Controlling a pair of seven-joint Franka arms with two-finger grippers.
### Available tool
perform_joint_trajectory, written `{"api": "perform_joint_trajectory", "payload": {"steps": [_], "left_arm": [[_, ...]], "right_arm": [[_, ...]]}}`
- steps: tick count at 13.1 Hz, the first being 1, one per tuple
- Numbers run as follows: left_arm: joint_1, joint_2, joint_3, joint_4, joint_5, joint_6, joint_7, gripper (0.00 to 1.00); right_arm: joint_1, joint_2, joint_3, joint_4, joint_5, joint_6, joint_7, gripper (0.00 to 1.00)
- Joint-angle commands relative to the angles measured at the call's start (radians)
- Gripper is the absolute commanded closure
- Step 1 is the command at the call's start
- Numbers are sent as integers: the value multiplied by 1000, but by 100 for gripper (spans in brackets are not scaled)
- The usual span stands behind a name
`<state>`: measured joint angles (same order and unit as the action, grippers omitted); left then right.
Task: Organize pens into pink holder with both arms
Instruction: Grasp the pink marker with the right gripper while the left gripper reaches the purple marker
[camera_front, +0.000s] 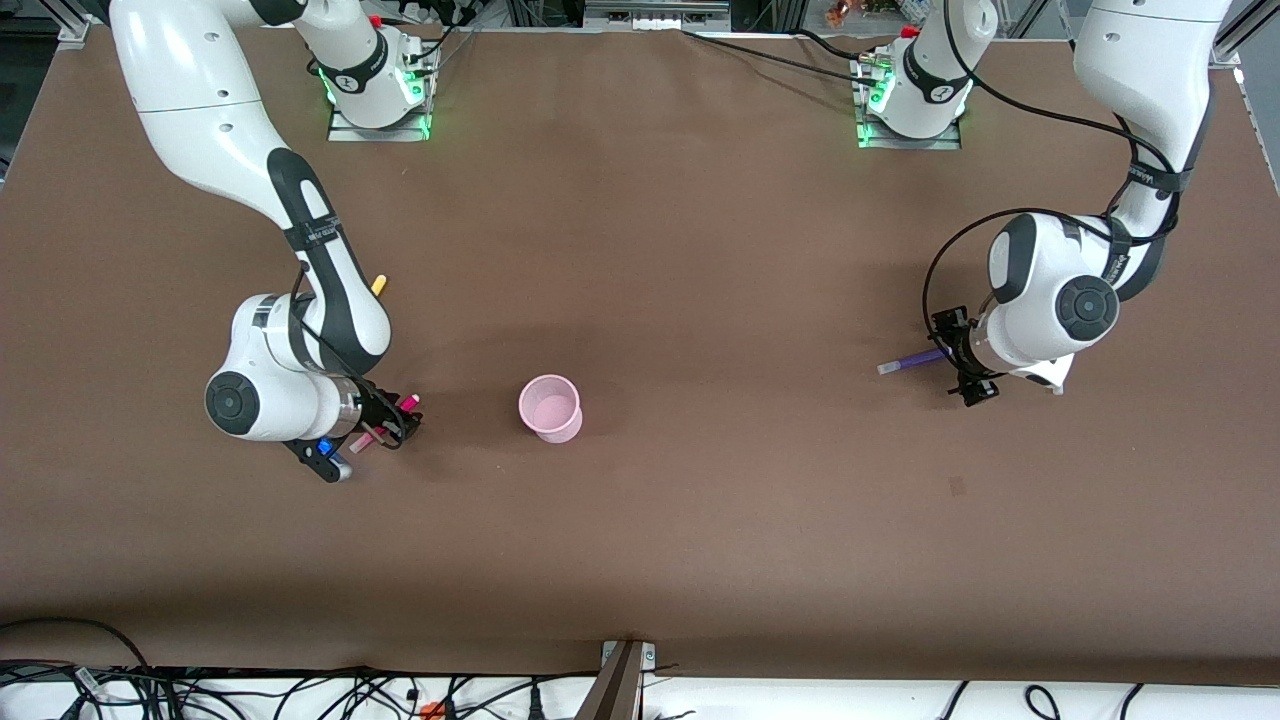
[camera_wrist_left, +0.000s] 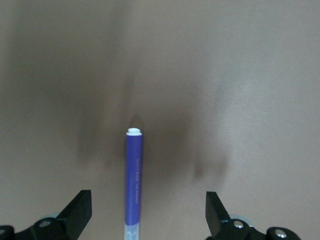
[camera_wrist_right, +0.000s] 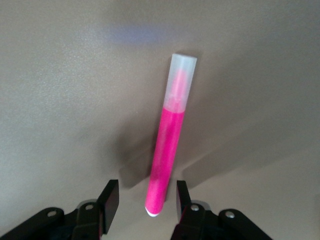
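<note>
The pink holder (camera_front: 550, 408) stands upright on the brown table (camera_front: 700, 520), roughly mid-table between the two arms, mouth up, nothing visible inside.

Right gripper (camera_front: 392, 425) is down at table level toward the right arm's end, beside the holder but apart from it. In the right wrist view its fingers (camera_wrist_right: 111, 199) sit either side of the magenta pen (camera_wrist_right: 167, 145), fairly narrow gap, w/ the pen's rounded end between them. Jaws are partly spread; the one finger looks close to the barrel, the other shows a clear gap, so not pinching yet as far as can be seen. The pen lies flat on the table, clear cap end pointing away from the gripper. In the front view the same pen (camera_front: 408, 403) pokes out from under the gripper.

Left gripper (camera_front: 968, 360) is low near the left arm's end of the table, well apart from the holder. Left wrist view: fingers (camera_wrist_left: 80, 212) spread wide, the purple pen (camera_wrist_left: 133, 180) lying on the table between them, closer to one finger, touching neither. Front view shows the purple pen (camera_front: 912, 361) sticking out from the gripper toward the holder's side, pale end outermost.

A yellow pen (camera_front: 378, 284) lies farther from the front camera than the right gripper, mostly hidden by the right arm's forearm; only its tip shows.
</note>
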<state>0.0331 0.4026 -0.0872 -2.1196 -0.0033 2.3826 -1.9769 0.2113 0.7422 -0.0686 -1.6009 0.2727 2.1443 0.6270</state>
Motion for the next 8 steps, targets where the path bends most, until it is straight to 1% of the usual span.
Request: {"api": "perform_joint_trajectory", "payload": {"steps": [1,3,4,5,6,7,8], "left_arm": [[-24,-38,-3,-77,28,52,-51,0],[-54,-33,-3,-95,29,78,-53,0],[-56,-28,-5,-106,49,98,-51,0],[-56,-24,-5,-118,78,118,-53,0],[-55,-15,-5,-120,83,136,-53,0],[-53,-13,-5,-118,83,142,-51,0],[-53,-2,-5,-117,88,147,-48,0]], "right_arm": [[-9,-3,1,-28,-10,41,-33,69],[-7,3,1,-53,-10,84,-35,69],[-7,5,3,-53,-10,86,-36,74],[-6,0,3,-48,-10,79,-39,90],[-3,-10,7,-37,-4,62,-44,97],[-1,-24,10,-31,0,27,-43,100],[3,-36,10,-11,3,-27,-41,100]]}}
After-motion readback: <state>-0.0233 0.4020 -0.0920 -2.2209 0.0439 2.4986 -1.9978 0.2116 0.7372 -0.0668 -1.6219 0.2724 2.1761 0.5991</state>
